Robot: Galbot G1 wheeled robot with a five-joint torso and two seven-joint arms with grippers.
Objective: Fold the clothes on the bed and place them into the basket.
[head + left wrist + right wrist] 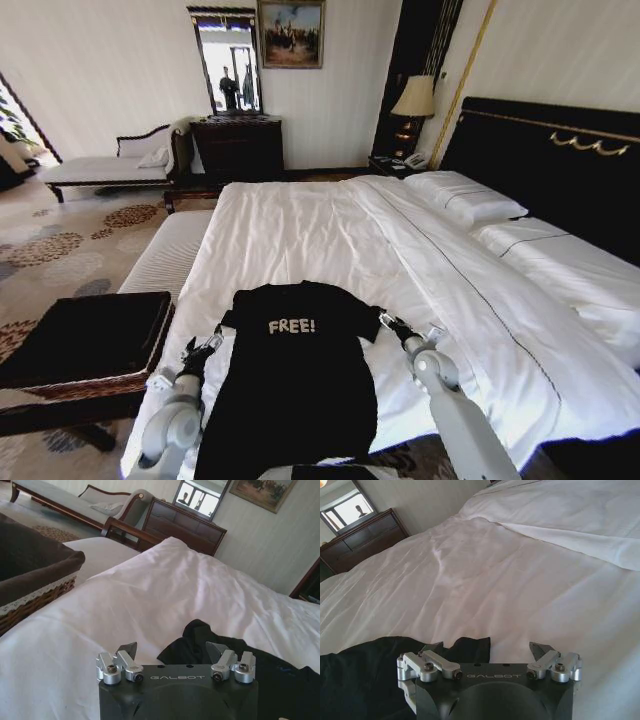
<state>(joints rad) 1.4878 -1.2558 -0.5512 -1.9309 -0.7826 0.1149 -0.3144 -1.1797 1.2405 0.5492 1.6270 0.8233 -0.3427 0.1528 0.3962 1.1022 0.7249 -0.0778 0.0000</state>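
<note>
Black T-shirt [300, 385] with white "FREE!" lettering lies flat, chest up, at lower centre of the head view, on the white duvet of the bed [330, 240]; its hem runs off toward the bottom edge.

Left gripper [203, 349] sits just beside the shirt's left sleeve, lower left of centre. Left wrist view: jaws spread apart, nothing between them, sleeve fabric [200, 640] bunched just ahead.

Right gripper [400, 330] sits at the other sleeve, lower right of centre. Right wrist view: jaws also apart and empty, sleeve edge [465, 645] just in front.

Wicker basket [85, 340] with black liner is at lower left, off the bed's side, next to the striped bench [165, 255].

Read: folding has barely started; both arms look staged for a sleeve grab. Next move likely calls for both jaws pinching only the shirt fabric, not the duvet beneath, then carrying the sleeves inward evenly. The basket step is far off.
</note>
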